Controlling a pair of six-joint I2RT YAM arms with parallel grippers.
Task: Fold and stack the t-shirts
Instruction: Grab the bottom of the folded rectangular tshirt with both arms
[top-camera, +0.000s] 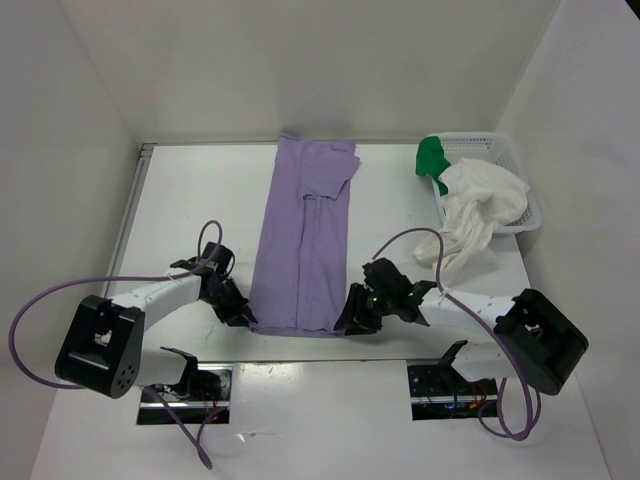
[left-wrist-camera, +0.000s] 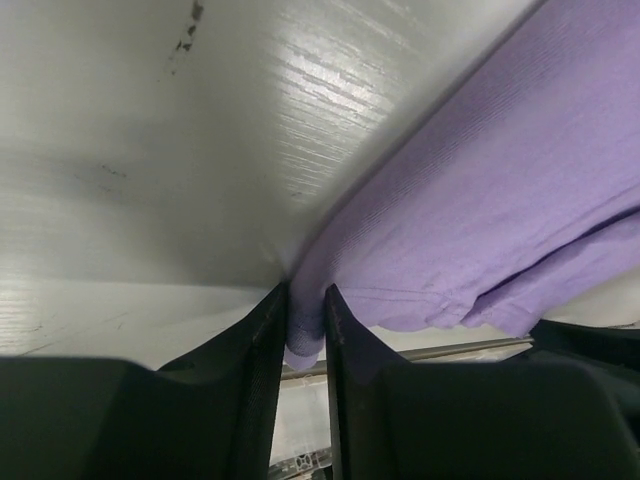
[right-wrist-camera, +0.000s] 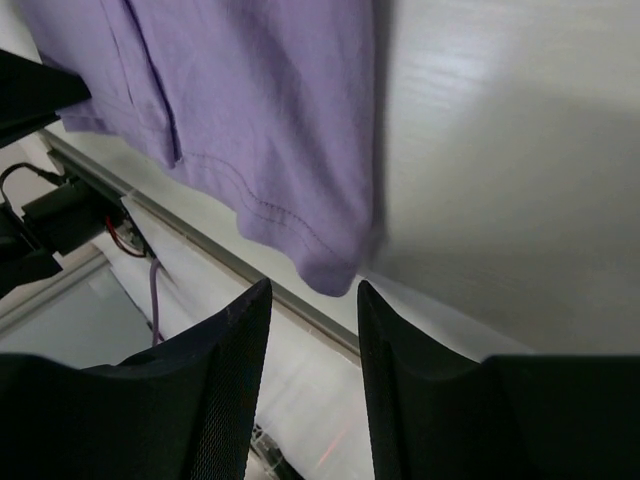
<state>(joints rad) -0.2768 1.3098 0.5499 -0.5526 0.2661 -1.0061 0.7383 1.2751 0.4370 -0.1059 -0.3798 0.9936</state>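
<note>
The lavender t-shirt (top-camera: 305, 235) lies on the white table as a long strip folded lengthwise, running from the back wall toward me. My left gripper (top-camera: 243, 315) sits at its near left corner. In the left wrist view the left gripper (left-wrist-camera: 306, 290) is shut on a pinch of the lavender t-shirt (left-wrist-camera: 480, 200). My right gripper (top-camera: 352, 320) is at the near right corner. In the right wrist view the right gripper (right-wrist-camera: 313, 285) stands open, and the corner of the lavender t-shirt (right-wrist-camera: 270, 100) hangs just beyond its tips, untouched. The white t-shirt (top-camera: 480, 205) and the green t-shirt (top-camera: 432, 155) are at the back right.
A white mesh basket (top-camera: 512, 148) stands at the back right; the white t-shirt spills over its near rim onto the table and the green one lies crumpled at its left end. White walls close in the table on three sides. Purple cables loop beside both arms.
</note>
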